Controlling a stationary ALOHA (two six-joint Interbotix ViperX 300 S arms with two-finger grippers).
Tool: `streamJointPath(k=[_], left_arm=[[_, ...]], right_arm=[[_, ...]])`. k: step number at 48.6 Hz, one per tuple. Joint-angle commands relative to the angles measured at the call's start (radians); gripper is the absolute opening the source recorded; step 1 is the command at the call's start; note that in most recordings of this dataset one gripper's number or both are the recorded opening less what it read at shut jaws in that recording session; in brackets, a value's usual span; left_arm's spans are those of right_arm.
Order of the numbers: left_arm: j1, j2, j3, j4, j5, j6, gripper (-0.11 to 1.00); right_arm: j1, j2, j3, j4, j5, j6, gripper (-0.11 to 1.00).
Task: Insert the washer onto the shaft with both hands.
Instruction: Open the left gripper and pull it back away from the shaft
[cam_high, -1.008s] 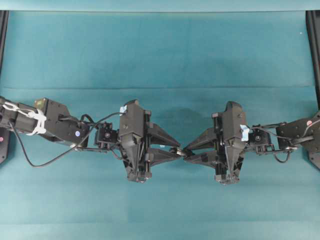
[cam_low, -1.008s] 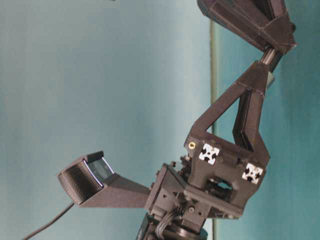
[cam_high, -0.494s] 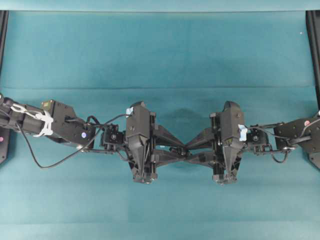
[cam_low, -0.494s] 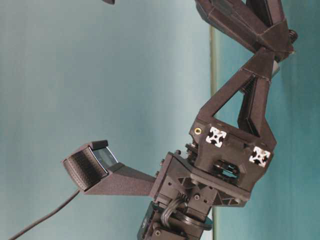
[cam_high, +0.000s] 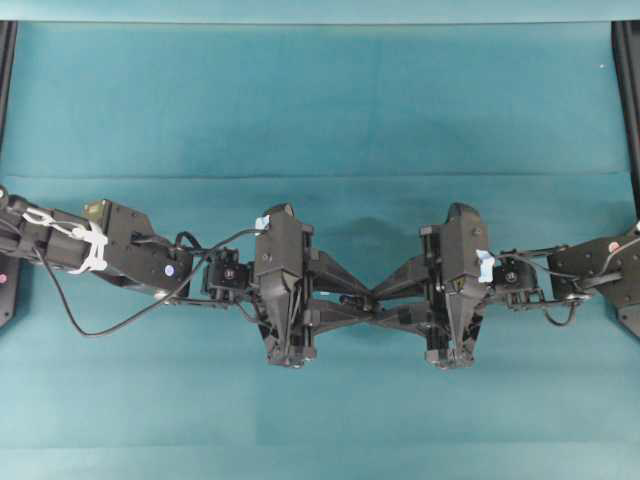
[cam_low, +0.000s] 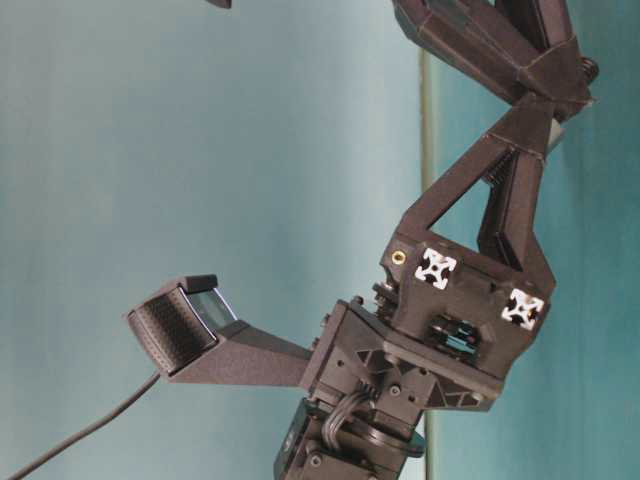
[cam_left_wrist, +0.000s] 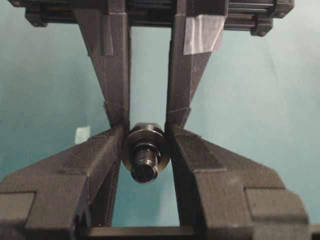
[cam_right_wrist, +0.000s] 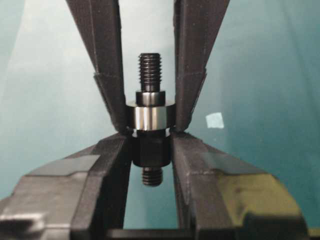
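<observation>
Over the last second I pushed my left claw (cam_high: 352, 300) in until its tips interlock with my right claw (cam_high: 372, 306), so the washer (cam_right_wrist: 150, 117) I pinch now rings the shaft (cam_right_wrist: 149, 135) my right claw clamps – insertion looks nearly done

A: What covers the work surface?
B: A teal cloth (cam_high: 320, 110), with a horizontal crease across its far half.

A: Any loose items?
B: One small pale tape scrap (cam_right_wrist: 215, 120) lies flat on the cloth; black frame rails (cam_high: 628, 90) border both sides.
</observation>
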Motion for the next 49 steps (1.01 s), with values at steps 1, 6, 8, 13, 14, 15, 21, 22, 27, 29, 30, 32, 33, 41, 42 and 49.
streamJointPath(k=[1,6,8,13,14,15,21,22,27,29,30,32,33,41,42,49], left_arm=[[-0.003,-0.003,-0.014,0.000,0.014,0.000,0.37],[-0.003,-0.005,-0.015,0.000,0.026,-0.002,0.37],[-0.003,-0.005,-0.017,0.000,0.026,-0.002,0.37],[-0.003,-0.008,-0.020,0.000,0.026,-0.002,0.37],[-0.003,-0.008,-0.020,0.000,0.026,-0.002,0.37],[-0.003,-0.008,-0.020,0.000,0.026,-0.002,0.37],[-0.003,-0.012,-0.021,0.000,0.028,-0.002,0.38],[-0.003,-0.011,-0.021,0.000,0.028,-0.002,0.40],[-0.003,-0.018,-0.021,0.000,0.038,-0.002,0.69],[-0.003,-0.023,-0.021,0.000,0.046,-0.002,0.79],[-0.003,-0.026,-0.021,0.000,0.051,-0.002,0.83],[-0.003,-0.031,-0.021,0.000,0.058,-0.002,0.88],[-0.005,-0.034,-0.021,0.000,0.064,-0.002,0.88],[-0.003,-0.048,-0.017,0.000,0.087,0.000,0.85],[-0.003,-0.048,-0.017,0.002,0.089,0.000,0.85],[-0.003,-0.052,-0.017,0.000,0.097,0.000,0.85]], right_arm=[[-0.003,-0.009,-0.021,0.002,-0.017,0.008,0.00],[-0.003,-0.009,-0.021,0.003,-0.014,0.008,0.00],[-0.003,-0.009,-0.020,0.003,-0.014,0.008,0.00],[-0.003,-0.009,-0.020,0.003,-0.014,0.008,0.00],[-0.003,-0.009,-0.018,0.003,-0.014,0.008,0.00],[-0.003,-0.009,-0.018,0.003,-0.014,0.008,0.00],[-0.003,-0.009,-0.018,0.003,-0.011,0.008,0.00],[-0.003,-0.009,-0.018,0.003,-0.011,0.008,0.00],[-0.003,-0.009,-0.018,0.003,-0.006,0.008,0.00],[-0.003,-0.009,-0.018,0.003,-0.006,0.008,0.00],[-0.003,-0.009,-0.018,0.003,-0.005,0.008,0.00],[-0.003,-0.009,-0.017,0.003,-0.006,0.008,0.00],[-0.003,-0.009,-0.018,0.003,-0.006,0.008,0.00],[-0.003,-0.009,-0.018,0.003,-0.005,0.008,0.00],[-0.003,-0.009,-0.018,0.003,-0.006,0.008,0.00],[-0.003,-0.009,-0.017,0.002,-0.005,0.008,0.00]])
